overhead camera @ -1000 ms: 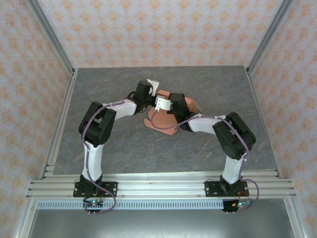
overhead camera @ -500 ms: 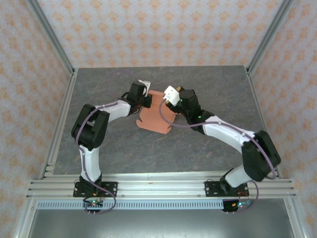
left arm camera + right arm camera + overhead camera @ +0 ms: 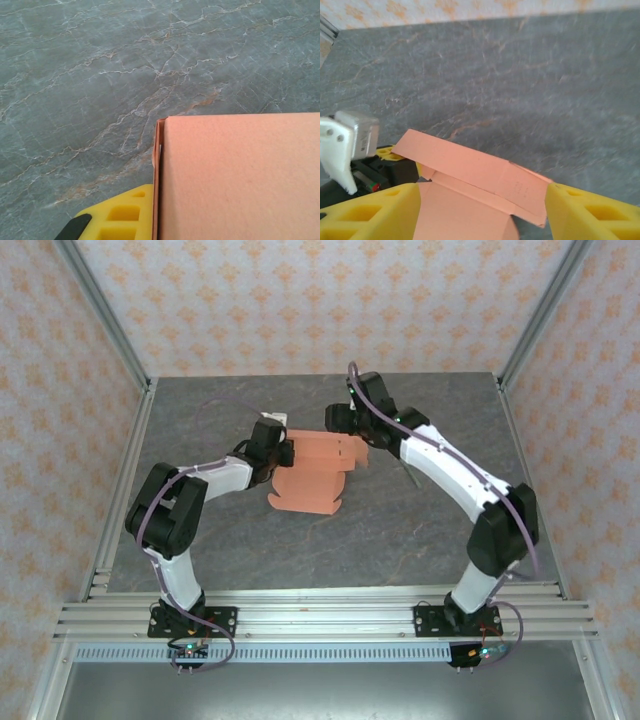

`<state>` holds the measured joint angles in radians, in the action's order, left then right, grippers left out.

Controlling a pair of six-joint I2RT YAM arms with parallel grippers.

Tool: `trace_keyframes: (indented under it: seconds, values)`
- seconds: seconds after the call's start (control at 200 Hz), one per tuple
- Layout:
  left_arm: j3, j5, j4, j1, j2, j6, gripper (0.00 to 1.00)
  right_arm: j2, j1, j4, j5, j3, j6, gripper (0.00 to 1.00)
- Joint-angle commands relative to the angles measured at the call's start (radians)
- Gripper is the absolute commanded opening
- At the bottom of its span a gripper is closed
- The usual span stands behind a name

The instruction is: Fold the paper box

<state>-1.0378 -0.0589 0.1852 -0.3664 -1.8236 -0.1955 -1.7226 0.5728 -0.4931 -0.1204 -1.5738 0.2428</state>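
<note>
The paper box [image 3: 312, 478] is a salmon-orange card sheet, partly folded, lying at the middle of the table with one long flap [image 3: 470, 167] raised along its far side. My left gripper [image 3: 282, 452] is shut on the box's left edge; in the left wrist view one yellow finger [image 3: 120, 217] presses against the card [image 3: 240, 175]. My right gripper [image 3: 340, 428] hovers over the far edge of the box and is open. Its yellow fingers [image 3: 370, 212] stand wide in the air, well above the box.
The grey marbled tabletop [image 3: 420, 510] is ringed by an aluminium frame [image 3: 120, 490] and patterned walls. The left wrist's white camera housing [image 3: 345, 145] sits close to the box's left end.
My right gripper has opened, let go of the box and swung from over it to its far side. The left gripper has drawn the box a little to the left.
</note>
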Motion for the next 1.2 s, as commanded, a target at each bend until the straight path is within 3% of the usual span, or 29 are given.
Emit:
trace_keyframes:
  seconds: [0.0,0.39,0.781,1.041,1.196]
  values:
    - [0.013,0.053,0.051,-0.003,0.047,-0.021,0.03,-0.092,-0.032,-0.113,-0.091,-0.08,0.155,0.67]
    - [0.013,0.048,0.057,-0.009,0.043,-0.019,0.03,-0.22,-0.039,-0.084,-0.194,-0.114,0.219,0.61]
    - [0.012,0.045,0.056,-0.013,0.038,-0.015,0.03,-0.241,-0.062,0.144,-0.271,-0.009,0.391,0.43]
    - [0.011,0.044,0.048,-0.016,0.038,-0.013,0.04,-0.215,-0.079,0.314,-0.293,0.1,0.51,0.25]
    - [0.004,0.045,0.039,-0.015,0.036,-0.012,0.04,-0.2,-0.079,0.31,-0.279,0.106,0.497,0.27]
